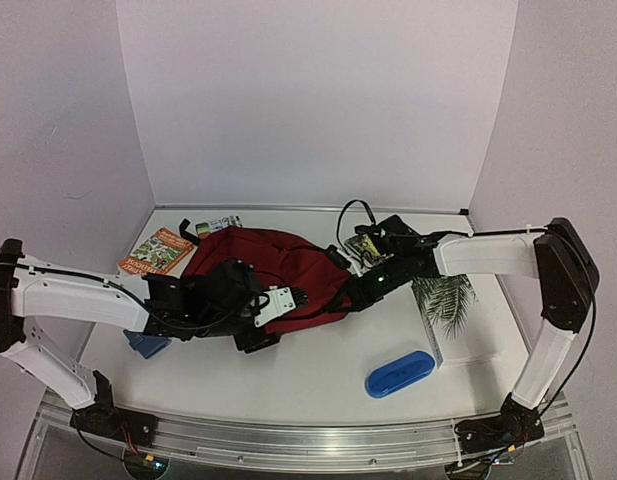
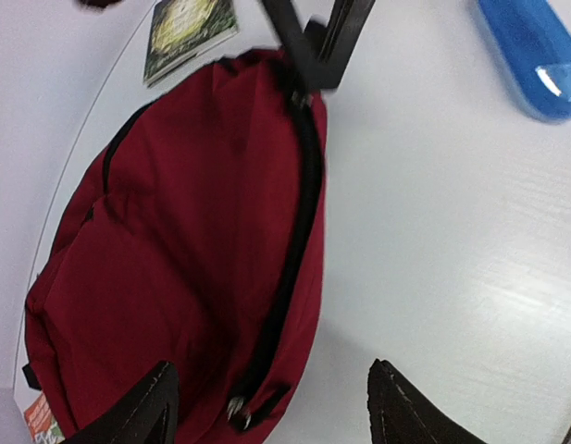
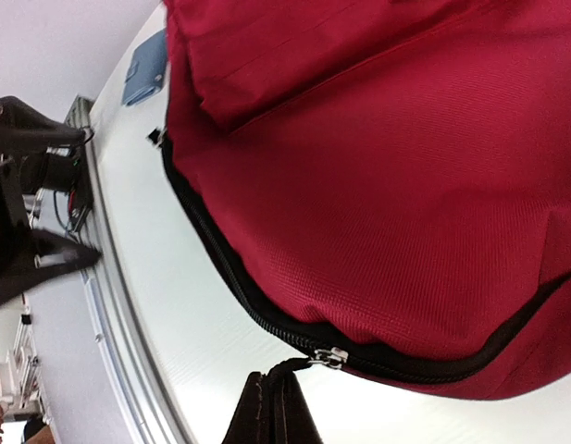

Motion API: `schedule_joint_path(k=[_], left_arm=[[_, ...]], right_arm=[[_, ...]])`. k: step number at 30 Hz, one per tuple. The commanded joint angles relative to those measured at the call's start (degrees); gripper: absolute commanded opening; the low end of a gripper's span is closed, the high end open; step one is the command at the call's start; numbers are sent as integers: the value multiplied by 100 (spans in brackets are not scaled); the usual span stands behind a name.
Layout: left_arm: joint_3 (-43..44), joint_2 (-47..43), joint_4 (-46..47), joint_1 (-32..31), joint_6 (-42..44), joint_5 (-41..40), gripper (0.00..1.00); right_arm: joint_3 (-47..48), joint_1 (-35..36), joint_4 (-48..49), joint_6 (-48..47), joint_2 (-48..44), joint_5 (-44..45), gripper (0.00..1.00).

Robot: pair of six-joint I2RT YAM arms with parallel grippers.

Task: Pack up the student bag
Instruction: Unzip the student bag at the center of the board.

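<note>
The student bag (image 1: 258, 262) is a dark red backpack lying flat in the middle of the table, its black zipper (image 2: 299, 213) running along the near edge. My left gripper (image 2: 271, 370) hovers open near the bag's middle, a metal zipper slider (image 2: 237, 410) between its fingers, nothing held. My right gripper (image 3: 276, 377) is shut on the black pull tab (image 3: 302, 363) of another zipper slider (image 3: 328, 357) at the bag's right end. In the top view the left gripper (image 1: 273, 320) and right gripper (image 1: 360, 290) sit close together at the bag.
A blue oblong case (image 1: 399, 372) lies near the front right. A palm-leaf book (image 1: 453, 310) lies right of the bag. Booklets (image 1: 158, 250) lie at the back left, and a small blue item (image 1: 146, 345) sits under the left arm.
</note>
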Motion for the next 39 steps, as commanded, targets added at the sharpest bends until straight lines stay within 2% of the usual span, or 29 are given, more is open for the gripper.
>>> schedule_joint_path(k=[1, 4, 6, 7, 9, 11, 14, 16, 24, 28, 32, 36, 39], left_arm=[[732, 784, -106, -198, -336, -6, 73], [983, 1223, 138, -199, -270, -85, 75], [1126, 1482, 199, -197, -203, -144, 73], [1190, 1583, 163, -200, -178, -159, 69], [1245, 1681, 26, -194, -187, -173, 56], [1165, 1637, -63, -190, -253, -217, 37], [850, 1315, -201, -191, -409, -249, 13], [679, 1079, -363, -191, -545, -338, 1], [143, 181, -999, -191, -967, -589, 0], [71, 46, -1137, -188, -1010, -638, 0], [72, 69, -1031, -191, -877, -713, 0], [91, 103, -695, -163, -605, -743, 0], [57, 148, -561, 115, -532, -694, 1]], right_arm=[[124, 110, 15, 81, -240, -399, 0], [88, 151, 16, 93, -334, -568, 0], [33, 154, 14, 80, -436, -627, 0], [4, 153, 7, 69, -496, -618, 0], [-47, 149, 8, 43, -602, -566, 0], [-109, 135, 6, -27, -697, -497, 0], [-172, 38, -4, -121, -753, -414, 0], [-181, -146, -24, -207, -699, -372, 0], [8, -1259, -322, -826, -419, -149, 0], [-10, -1675, -569, -1122, -553, -48, 0], [-426, -1767, -783, -1329, -1018, -97, 0], [-1013, -1746, -841, -1305, -1560, -500, 0], [-1222, -1488, -844, -1197, -1708, -714, 0]])
